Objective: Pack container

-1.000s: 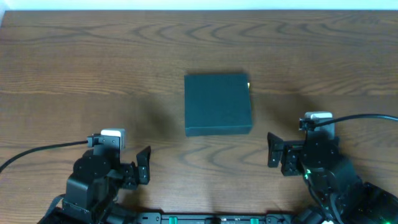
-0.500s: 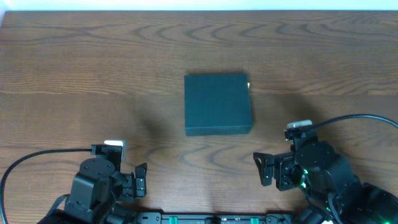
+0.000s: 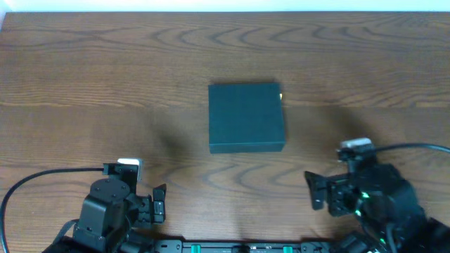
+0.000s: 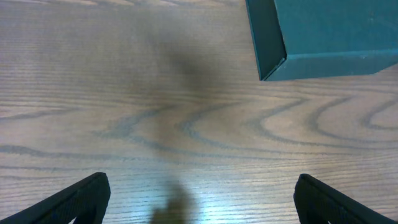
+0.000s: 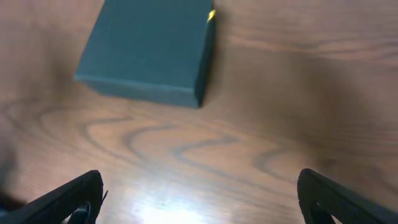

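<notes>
container (image 3: 246, 117) in middle of surface (image 3: 84, 84), lid (image 5: 146, 46) down, nothing touching it | left fingers (image 4: 81, 199) apart, empty | right fingers (image 5: 68, 199) apart, empty | risk: yellow scrap (image 3: 280, 96) at far-right corner may stop lid seating; one-sided push likely slides it

Soft, even light falls on the wood surface (image 3: 84, 70). A broad, diffuse shadow lies ahead of the left jaws, with crisp grain around it. The right wrist view is blurred throughout, with a pale glare patch between the right jaws. The container (image 5: 149, 50) has a shaded near wall.
</notes>
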Robot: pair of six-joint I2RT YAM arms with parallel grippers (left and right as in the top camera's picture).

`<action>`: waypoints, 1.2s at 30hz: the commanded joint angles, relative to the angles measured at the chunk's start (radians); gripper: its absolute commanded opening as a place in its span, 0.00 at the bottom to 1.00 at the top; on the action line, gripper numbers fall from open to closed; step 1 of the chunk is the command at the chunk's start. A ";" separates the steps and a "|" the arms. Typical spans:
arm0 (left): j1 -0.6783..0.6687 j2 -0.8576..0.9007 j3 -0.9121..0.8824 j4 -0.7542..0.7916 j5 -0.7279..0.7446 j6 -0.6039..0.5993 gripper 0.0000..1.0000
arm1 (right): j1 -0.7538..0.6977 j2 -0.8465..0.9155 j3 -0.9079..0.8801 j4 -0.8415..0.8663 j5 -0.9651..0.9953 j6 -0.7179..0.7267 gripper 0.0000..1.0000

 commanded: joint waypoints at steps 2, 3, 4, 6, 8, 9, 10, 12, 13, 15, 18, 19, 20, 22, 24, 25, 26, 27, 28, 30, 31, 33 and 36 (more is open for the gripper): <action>-0.002 -0.004 0.014 -0.002 -0.006 0.007 0.95 | -0.183 -0.102 -0.094 0.056 -0.146 -0.230 0.99; -0.002 -0.004 0.014 -0.002 -0.006 0.007 0.95 | -0.220 -0.131 -0.122 0.069 -0.162 -0.253 0.99; -0.002 -0.004 0.014 -0.002 -0.006 0.007 0.95 | -0.265 -0.174 -0.163 0.072 -0.164 -0.258 0.99; -0.002 -0.004 0.014 -0.002 -0.006 0.007 0.95 | -0.330 -0.252 -0.239 0.071 -0.160 -0.258 0.99; -0.002 -0.004 0.014 -0.002 -0.006 0.007 0.95 | -0.375 -0.321 -0.309 0.071 -0.149 -0.259 0.99; -0.002 -0.004 0.014 -0.002 -0.006 0.007 0.95 | -0.390 -0.348 -0.338 0.080 -0.149 -0.258 0.99; -0.002 -0.004 0.014 -0.002 -0.006 0.007 0.95 | -0.412 -0.384 -0.378 0.096 -0.149 -0.258 0.99; -0.002 -0.004 0.014 -0.002 -0.006 0.007 0.95 | -0.438 -0.433 -0.431 0.110 -0.149 -0.258 0.99; -0.002 -0.004 0.014 -0.002 -0.006 0.007 0.95 | -0.452 -0.460 -0.463 0.119 -0.151 -0.258 0.99; -0.002 -0.004 0.014 -0.002 -0.006 0.007 0.96 | -0.467 -0.494 -0.506 0.133 -0.154 -0.257 0.99; -0.002 -0.004 0.014 -0.002 -0.006 0.007 0.95 | -0.478 -0.527 -0.560 0.150 -0.153 -0.258 0.99; -0.002 -0.004 0.014 -0.002 -0.006 0.007 0.95 | -0.483 -0.536 -0.580 0.155 -0.153 -0.258 0.99; -0.002 -0.004 0.014 -0.002 -0.006 0.007 0.96 | -0.489 -0.541 -0.596 0.155 -0.153 -0.258 0.99; -0.002 -0.004 0.014 -0.002 -0.006 0.007 0.95 | -0.500 -0.548 -0.629 0.147 -0.153 -0.258 0.99; -0.002 -0.004 0.014 -0.002 -0.006 0.007 0.96 | -0.509 -0.548 -0.656 0.134 -0.154 -0.257 0.99; -0.002 -0.004 0.014 -0.002 -0.006 0.007 0.96 | -0.512 -0.548 -0.665 0.130 -0.154 -0.257 0.99; -0.002 -0.004 0.014 -0.002 -0.006 0.007 0.95 | -0.515 -0.548 -0.670 0.127 -0.154 -0.257 0.99; -0.002 -0.004 0.015 -0.002 -0.006 0.007 0.95 | -0.515 -0.548 -0.670 0.127 -0.154 -0.257 0.99; -0.002 -0.004 0.014 -0.002 -0.006 0.007 0.95 | -0.515 -0.548 -0.670 0.127 -0.154 -0.257 0.99; -0.002 -0.004 0.014 -0.002 -0.006 0.007 0.96 | -0.515 -0.548 -0.670 0.129 -0.154 -0.257 0.99; -0.002 -0.004 0.014 -0.002 -0.006 0.007 0.95 | -0.515 -0.548 -0.670 0.129 -0.154 -0.257 0.99; -0.002 -0.004 0.014 -0.002 -0.006 0.007 0.95 | -0.515 -0.547 -0.670 0.129 -0.154 -0.257 0.99; -0.002 -0.004 0.014 -0.002 -0.006 0.007 0.95 | -0.515 -0.547 -0.670 0.129 -0.154 -0.257 0.99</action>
